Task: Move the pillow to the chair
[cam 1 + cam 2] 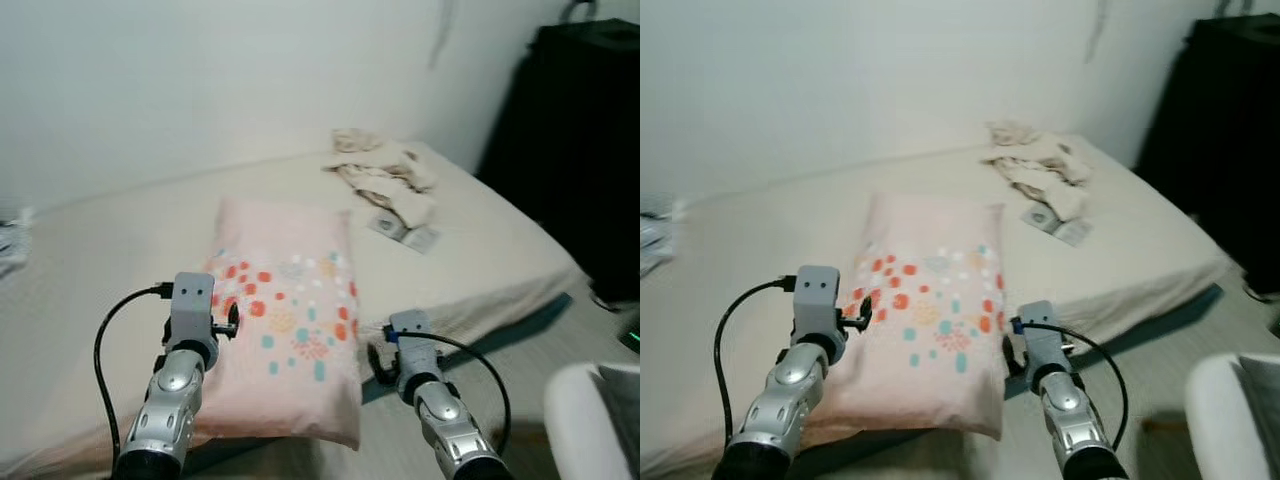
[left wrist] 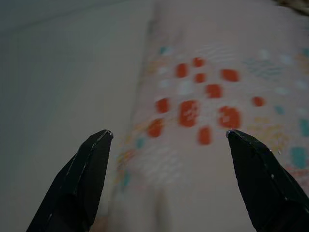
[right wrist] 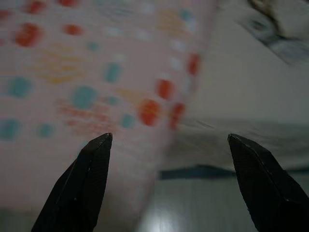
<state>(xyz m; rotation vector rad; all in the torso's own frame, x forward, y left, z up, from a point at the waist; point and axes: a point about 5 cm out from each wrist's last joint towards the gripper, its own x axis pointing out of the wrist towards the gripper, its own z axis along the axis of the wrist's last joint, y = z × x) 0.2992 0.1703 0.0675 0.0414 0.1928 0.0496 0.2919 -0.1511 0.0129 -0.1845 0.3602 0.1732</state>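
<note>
Both end effectors, left [image 2: 169, 137] and right [image 3: 169, 140], wide open at pillow's side edges.

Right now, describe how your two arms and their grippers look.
Both arms are jointed silver metal segments ending in grey boxy wrist blocks. A black cable loops out from the left arm and another from the right arm, which also shows a small blue part at the wrist. The left gripper and the right gripper each have two long black fingers tapering to pointed tips.
</note>
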